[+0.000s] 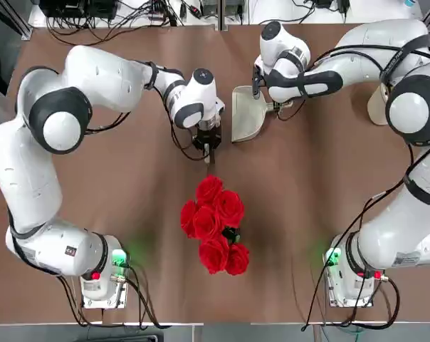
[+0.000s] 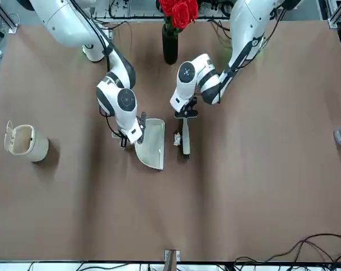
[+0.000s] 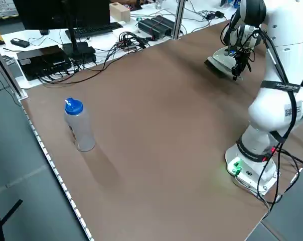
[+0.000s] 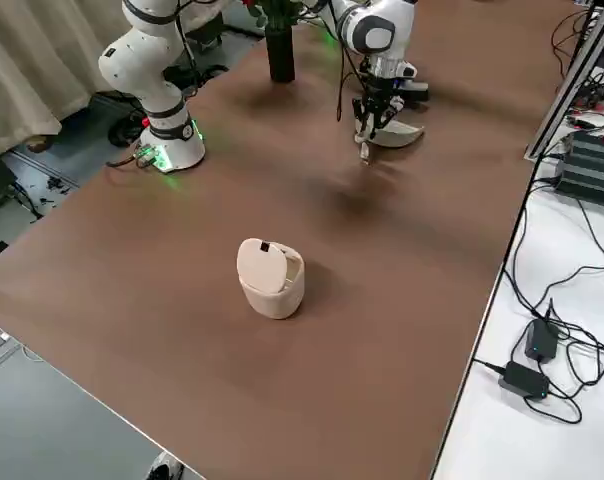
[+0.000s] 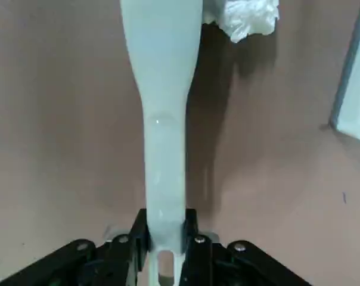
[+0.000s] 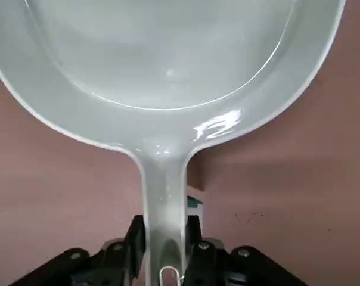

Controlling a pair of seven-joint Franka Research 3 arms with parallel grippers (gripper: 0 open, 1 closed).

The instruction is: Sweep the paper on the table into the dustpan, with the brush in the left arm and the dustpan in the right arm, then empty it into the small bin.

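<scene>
1. Fingers of left gripper (image 5: 166,231) closed on brush (image 5: 162,137) handle; right gripper's (image 6: 166,235) on dustpan (image 6: 167,155) handle.
2. Paper (image 2: 176,139) lies between the 2 tools, close by bristles.
3. Paper likely light, soft, apt to roll; sweep gently.
4. Handles look stiff, smooth, perhaps slippery; grip mid-handle, squarely.

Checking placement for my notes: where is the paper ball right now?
In the front view, the paper sits on the table beside the brush, between it and the dustpan.
</scene>
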